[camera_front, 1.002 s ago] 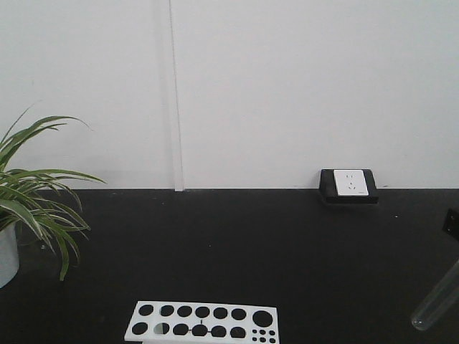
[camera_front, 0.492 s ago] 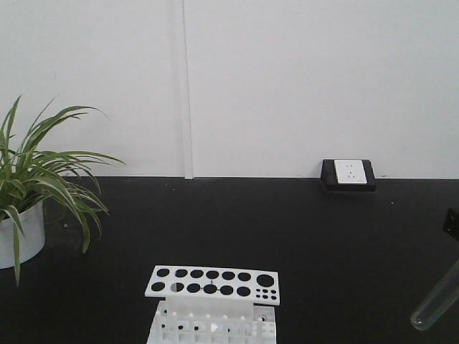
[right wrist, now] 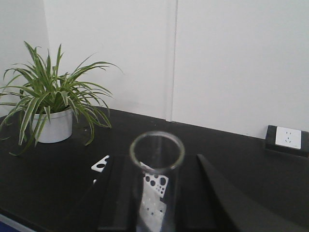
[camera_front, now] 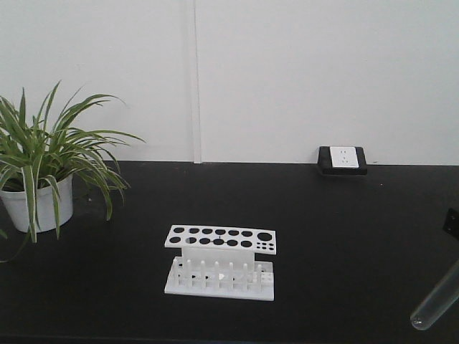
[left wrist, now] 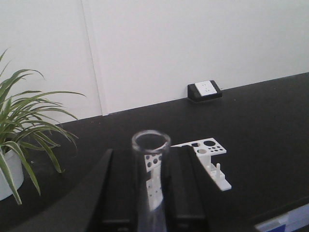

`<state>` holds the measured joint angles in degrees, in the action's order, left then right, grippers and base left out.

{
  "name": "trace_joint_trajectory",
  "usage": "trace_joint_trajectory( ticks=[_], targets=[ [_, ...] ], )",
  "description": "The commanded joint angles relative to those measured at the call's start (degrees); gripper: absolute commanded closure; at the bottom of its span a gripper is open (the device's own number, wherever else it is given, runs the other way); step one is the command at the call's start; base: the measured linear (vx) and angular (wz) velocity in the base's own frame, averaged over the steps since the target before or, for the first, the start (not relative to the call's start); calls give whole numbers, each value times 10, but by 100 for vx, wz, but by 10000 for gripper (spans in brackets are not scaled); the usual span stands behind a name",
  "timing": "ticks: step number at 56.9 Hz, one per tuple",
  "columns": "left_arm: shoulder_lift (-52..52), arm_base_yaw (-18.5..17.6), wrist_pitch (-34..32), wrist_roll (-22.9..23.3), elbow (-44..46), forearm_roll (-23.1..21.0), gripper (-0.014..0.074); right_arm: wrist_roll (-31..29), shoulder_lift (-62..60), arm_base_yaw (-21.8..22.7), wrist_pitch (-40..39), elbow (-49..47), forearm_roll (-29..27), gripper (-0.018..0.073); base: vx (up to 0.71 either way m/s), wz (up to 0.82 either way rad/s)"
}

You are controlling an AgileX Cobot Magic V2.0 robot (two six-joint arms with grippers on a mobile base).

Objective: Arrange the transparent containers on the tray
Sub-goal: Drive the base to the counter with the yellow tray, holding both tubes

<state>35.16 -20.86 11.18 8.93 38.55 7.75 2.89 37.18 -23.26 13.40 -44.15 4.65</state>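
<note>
While left tool [left wrist: 148, 157] grips one test tube [left wrist: 150, 186], right tool [right wrist: 156, 163] grips second tube [right wrist: 155, 193], one rack [camera_front: 221, 261], one plant [camera_front: 43, 158]

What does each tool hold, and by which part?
The left tool grips a tube by its body, below the rim; the right tool grips a second tube the same way.

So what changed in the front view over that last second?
The view drew back: the white rack and potted plant slid fully into frame, and the wall socket rose. The test tube at the right edge kept its spot.
</note>
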Motion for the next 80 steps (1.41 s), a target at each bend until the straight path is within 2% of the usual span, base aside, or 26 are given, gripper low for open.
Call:
trace_joint_trajectory(
  ticks=[1, 80],
  targets=[
    [1, -1, -47, 0, 15, -3, 473, -2, 1, 3, -50, -17, 5, 571, -30, 5],
    [0, -1, -42, 0, 15, -3, 473, -1, 1, 3, -50, -17, 5, 571, -34, 11]
  ],
)
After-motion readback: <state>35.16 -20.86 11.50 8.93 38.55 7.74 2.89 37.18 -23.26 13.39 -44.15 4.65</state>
